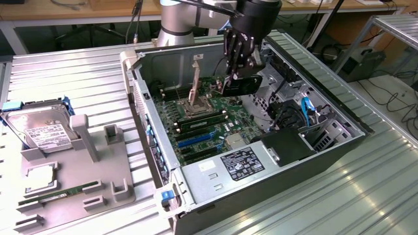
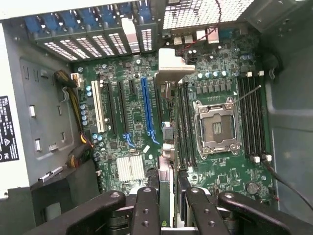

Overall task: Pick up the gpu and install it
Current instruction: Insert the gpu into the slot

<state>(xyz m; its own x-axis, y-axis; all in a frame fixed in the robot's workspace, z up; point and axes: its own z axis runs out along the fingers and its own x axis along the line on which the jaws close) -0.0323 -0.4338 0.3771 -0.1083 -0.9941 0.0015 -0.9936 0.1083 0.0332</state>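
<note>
The gpu (image 2: 166, 176) hangs edge-on between my fingers (image 2: 146, 210), a thin dark card with its silver-beige bracket (image 2: 171, 63) at the end toward the case's rear slot covers. My gripper (image 2: 168, 218) is shut on it. In the exterior view the gripper (image 1: 230, 79) is inside the open computer case (image 1: 140, 98), above the motherboard (image 1: 209, 122), and the gpu's bracket (image 1: 195, 81) stands upright to the exterior view's left of it. The card hovers over the board between the blue slot (image 2: 146, 105) and the CPU socket (image 2: 215, 127), apart from both.
A grey tray (image 1: 98, 166) on the exterior view's left carries a hard drive (image 1: 39, 129), a CPU (image 1: 39, 174) and a green RAM stick (image 1: 58, 193). The power supply (image 1: 242, 162), drive cage and cables (image 1: 307, 110) crowd the case's near and right sides.
</note>
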